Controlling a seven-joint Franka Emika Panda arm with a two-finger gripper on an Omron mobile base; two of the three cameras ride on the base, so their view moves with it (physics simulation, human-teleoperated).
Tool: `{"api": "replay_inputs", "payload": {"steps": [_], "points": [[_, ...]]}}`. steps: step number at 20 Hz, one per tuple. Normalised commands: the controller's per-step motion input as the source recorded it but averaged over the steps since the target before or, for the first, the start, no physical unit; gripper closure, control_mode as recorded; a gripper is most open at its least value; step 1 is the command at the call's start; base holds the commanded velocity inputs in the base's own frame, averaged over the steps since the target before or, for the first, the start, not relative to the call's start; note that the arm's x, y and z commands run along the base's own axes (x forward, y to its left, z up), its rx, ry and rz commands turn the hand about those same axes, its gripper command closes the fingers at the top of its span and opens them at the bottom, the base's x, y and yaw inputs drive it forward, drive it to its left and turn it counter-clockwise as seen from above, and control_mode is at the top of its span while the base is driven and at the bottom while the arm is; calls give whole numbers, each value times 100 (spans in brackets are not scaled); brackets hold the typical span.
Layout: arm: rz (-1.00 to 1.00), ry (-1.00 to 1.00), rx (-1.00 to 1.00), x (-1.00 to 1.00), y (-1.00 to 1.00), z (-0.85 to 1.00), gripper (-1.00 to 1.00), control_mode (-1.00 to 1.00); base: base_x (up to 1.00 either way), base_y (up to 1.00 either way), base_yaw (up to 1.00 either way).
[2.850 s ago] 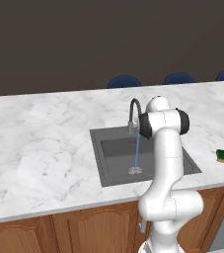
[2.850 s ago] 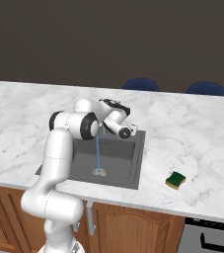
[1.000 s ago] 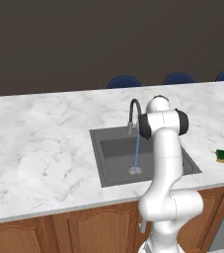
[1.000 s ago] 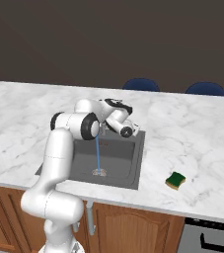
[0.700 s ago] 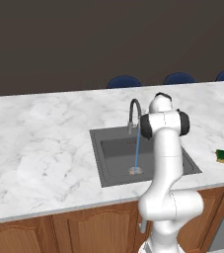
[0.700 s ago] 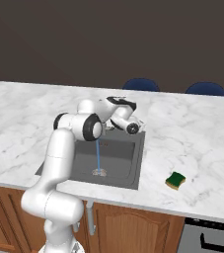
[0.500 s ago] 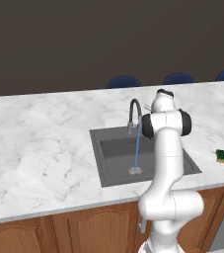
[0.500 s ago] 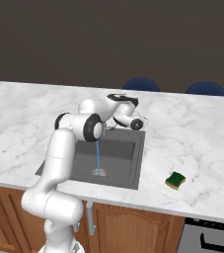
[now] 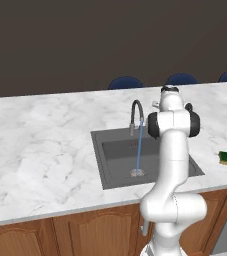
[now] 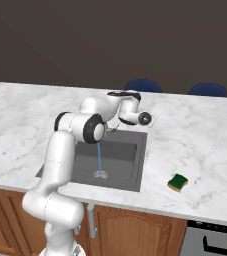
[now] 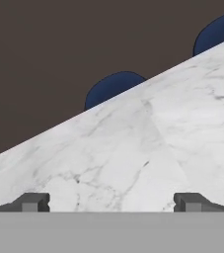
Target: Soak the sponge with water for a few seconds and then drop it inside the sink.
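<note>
Gripper [image 11: 111,202] fingers stand wide apart with nothing between them, so the tool is released and empty. In the hand view the two dark fingertips [image 11: 32,202] rise at the bottom, and beyond them lies bare white marble counter [image 11: 133,148], which runs tilted across the picture. Two dark blue rounded chair backs [image 11: 112,87] appear behind the far edge of the counter, against a dark brown wall.

In the right base view the hand [image 10: 137,118] is held above the back right corner of the sink [image 10: 127,160], at the end of the white arm, which reaches over the basin from the left. In the left base view the arm stands in front of the right part of the sink [image 9: 115,160] and hides this part.

A curved grey faucet [image 9: 136,115] rises from the back rim of the sink. The water [image 9: 139,147] falls from its spout as a thin straight light-blue stream and lands on the round silvery drain [image 9: 137,173] in the dark grey basin.

The sponge [image 10: 177,182] lies flat on the counter to the right of the sink, near the front edge, well apart from the gripper and from the water. Its green side is up and a yellow layer shows under it.

Wooden cabinet doors [image 9: 85,235] are below the counter.
</note>
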Motion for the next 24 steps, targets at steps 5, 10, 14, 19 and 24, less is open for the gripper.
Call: {"api": "replay_inputs", "payload": {"steps": [5, 10, 14, 19, 24], "points": [[0, 9, 0, -63, -1, 10, -100, -100, 0, 0, 0], [-1, 1, 0, -60, 0, 16, -100, -100, 0, 0, 0], [-3, 0, 0, -69, -4, 21, -100, -100, 0, 0, 0], [-3, 1, 0, -68, -3, 12, -100, -100, 0, 0, 0], [-3, 7, 0, -62, 0, 2, -100, -100, 0, 0, 0]]}}
